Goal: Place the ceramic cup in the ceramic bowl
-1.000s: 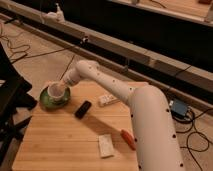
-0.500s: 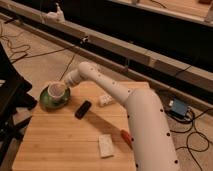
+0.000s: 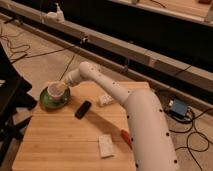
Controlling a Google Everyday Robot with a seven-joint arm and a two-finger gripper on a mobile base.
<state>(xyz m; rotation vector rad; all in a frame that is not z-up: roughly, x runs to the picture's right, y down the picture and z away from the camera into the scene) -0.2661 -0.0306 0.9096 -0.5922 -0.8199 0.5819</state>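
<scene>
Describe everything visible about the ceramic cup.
The ceramic cup is small, round and pale, whitish to lavender, with a light interior. It sits upright inside the ceramic bowl, a wider glossy green dish at the wooden table's far left corner. The gripper is right at the cup's rim, partly covering it.

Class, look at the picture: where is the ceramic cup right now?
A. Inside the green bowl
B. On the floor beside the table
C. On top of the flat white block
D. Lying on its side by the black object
A: the ceramic cup sits within the rim of the ceramic bowl at the table's far left corner, with the gripper right at the cup.
</scene>
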